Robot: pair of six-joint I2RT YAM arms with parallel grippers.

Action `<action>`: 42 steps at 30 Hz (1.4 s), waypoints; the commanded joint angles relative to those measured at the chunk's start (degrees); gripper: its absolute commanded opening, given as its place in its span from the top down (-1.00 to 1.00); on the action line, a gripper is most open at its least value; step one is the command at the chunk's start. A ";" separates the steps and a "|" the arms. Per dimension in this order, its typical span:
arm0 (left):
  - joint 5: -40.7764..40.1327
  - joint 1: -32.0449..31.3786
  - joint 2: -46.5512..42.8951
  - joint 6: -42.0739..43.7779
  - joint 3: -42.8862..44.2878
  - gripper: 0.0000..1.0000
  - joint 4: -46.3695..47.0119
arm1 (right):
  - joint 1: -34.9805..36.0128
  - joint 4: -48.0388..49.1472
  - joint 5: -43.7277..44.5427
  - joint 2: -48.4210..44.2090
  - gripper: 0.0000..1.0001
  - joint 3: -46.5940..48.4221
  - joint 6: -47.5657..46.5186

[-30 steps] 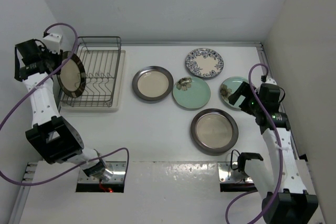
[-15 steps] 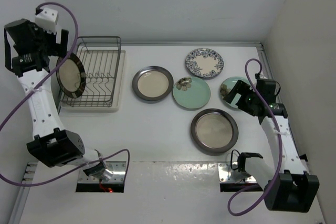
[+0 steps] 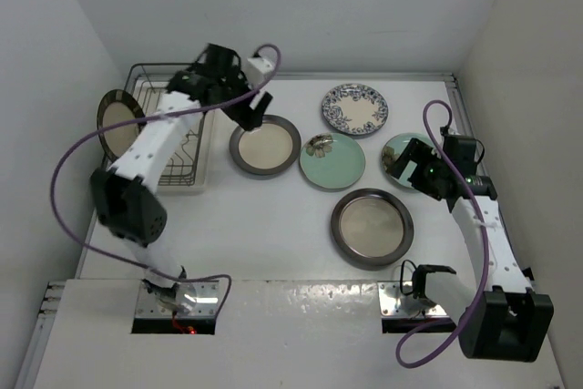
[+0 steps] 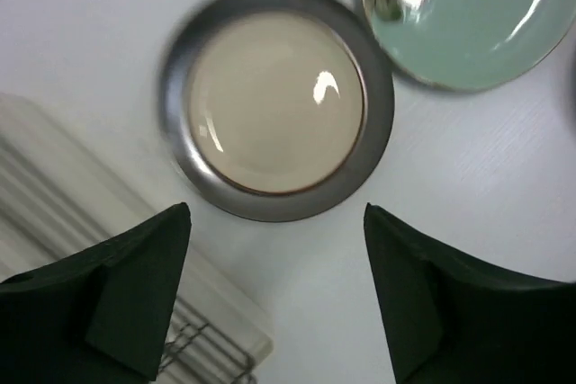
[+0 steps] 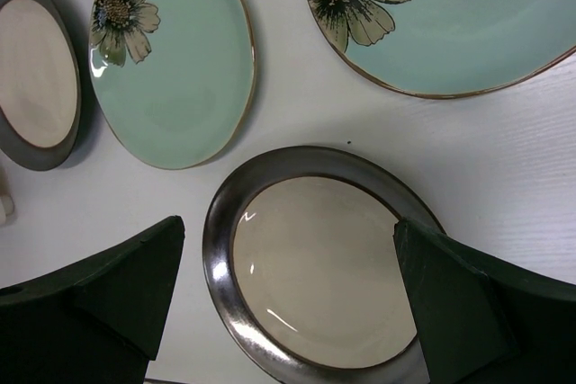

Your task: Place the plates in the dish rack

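Note:
A cream plate with a dark rim (image 3: 116, 124) stands upright at the left end of the dish rack (image 3: 178, 107). My left gripper (image 3: 251, 119) is open and empty above the far-left cream plate (image 3: 264, 146), which lies flat below the fingers in the left wrist view (image 4: 277, 114). My right gripper (image 3: 409, 167) is open and empty, hovering over the near cream plate (image 5: 324, 267) and partly hiding one mint-green plate (image 3: 407, 146). The other mint-green plate (image 3: 332, 161), the blue-and-white plate (image 3: 354, 108) and the near cream plate (image 3: 371, 227) lie flat on the table.
The rack's white tray corner (image 4: 117, 240) lies just left of the cream plate. Both mint-green plates (image 5: 171, 60) (image 5: 459, 15) lie close beyond the near cream plate. White walls close in on the left, back and right.
My left gripper has left the plate standing in the rack and swung right, over the far-left cream plate. The right arm has hardly moved.

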 commanded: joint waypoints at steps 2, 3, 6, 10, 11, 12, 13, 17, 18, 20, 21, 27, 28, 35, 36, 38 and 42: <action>-3.68 -0.22 9.26 -8.62 0.54 -0.70 0.93 | 0.42 2.07 0.70 -1.11 -0.99 1.75 -0.08; -4.73 0.39 13.46 -9.94 1.68 -0.72 2.25 | 0.51 2.24 0.70 -1.37 -0.99 1.40 0.36; -10.00 0.93 19.46 -15.04 5.73 -0.75 7.78 | 0.68 1.45 0.96 -2.25 -0.99 0.52 1.33; -14.23 2.85 29.47 -18.30 10.21 -0.77 12.71 | 1.12 0.14 2.19 -4.18 -0.99 -0.71 1.16; -14.76 2.86 31.07 -18.30 11.09 -0.77 13.33 | 1.21 -0.65 3.15 -4.45 -0.99 -0.88 1.24; -14.76 2.86 32.47 -18.30 11.97 -0.80 13.33 | 1.12 -0.75 3.34 -4.89 -0.99 -1.06 1.33; -14.76 3.38 33.62 -18.30 11.98 -0.80 13.33 | 1.30 -1.09 3.86 -5.06 -0.99 -1.15 1.33; -15.29 4.88 35.92 -18.30 11.98 -0.82 13.33 | 1.38 -2.59 5.09 -5.85 -0.99 -1.67 1.77; -13.99 5.84 36.52 -18.30 11.98 -0.82 13.94 | 1.39 -2.42 5.36 -5.86 -0.99 -2.20 2.20; -11.52 7.24 37.93 -18.83 11.98 -0.82 13.95 | 1.21 -2.24 5.45 -6.12 -0.99 -3.16 2.91; -8.29 7.25 38.46 -18.83 11.11 -0.82 13.17 | 1.30 -2.33 5.36 -6.12 -0.99 -3.26 3.61; 5.78 7.87 37.06 -17.86 2.42 -0.67 12.63 | 1.91 -2.24 6.50 -6.30 -0.99 -2.73 4.50; 8.59 7.87 36.54 -17.86 1.70 -0.60 11.93 | 2.18 -2.41 6.94 -6.38 -0.99 -2.30 4.23; 10.90 8.40 37.85 -18.39 -0.15 0.38 10.79 | 4.46 -3.38 9.31 -5.68 -0.99 0.78 2.30; 11.60 8.40 37.85 -18.39 0.46 0.52 10.78 | 4.55 -3.38 9.49 -5.68 -0.99 0.96 2.21; 11.60 8.92 37.85 -18.39 0.99 1.00 10.78 | 4.73 -3.47 9.84 -6.29 -0.99 0.96 2.30; 10.90 8.92 35.48 -17.78 3.80 1.00 9.12 | 4.81 -3.38 10.37 -7.70 -0.99 0.52 2.30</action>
